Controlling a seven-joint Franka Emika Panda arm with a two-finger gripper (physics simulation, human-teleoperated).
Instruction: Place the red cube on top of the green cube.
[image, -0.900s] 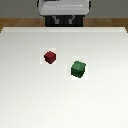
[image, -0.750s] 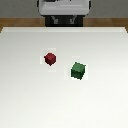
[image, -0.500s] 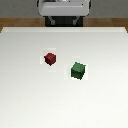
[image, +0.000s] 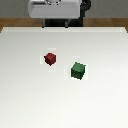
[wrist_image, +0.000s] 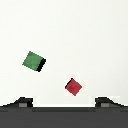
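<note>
I see no shift in either cube since the earlier frames. The red cube (wrist_image: 74, 86) lies on the white surface (image: 30, 100) ahead of and below my two fingers (wrist_image: 22, 102), released and spread wide, untouched. The green cube (wrist_image: 34, 61) sits apart, beyond the red one and off to one side.

Small dark red plain cube (image: 49, 58), uniform colour, no pattern. Slightly larger dark green plain cube (image: 78, 71), likewise unmarked. White flat table surface (image: 30, 100), plain. Light grey robot gripper (image: 54, 10), upper frame.
</note>
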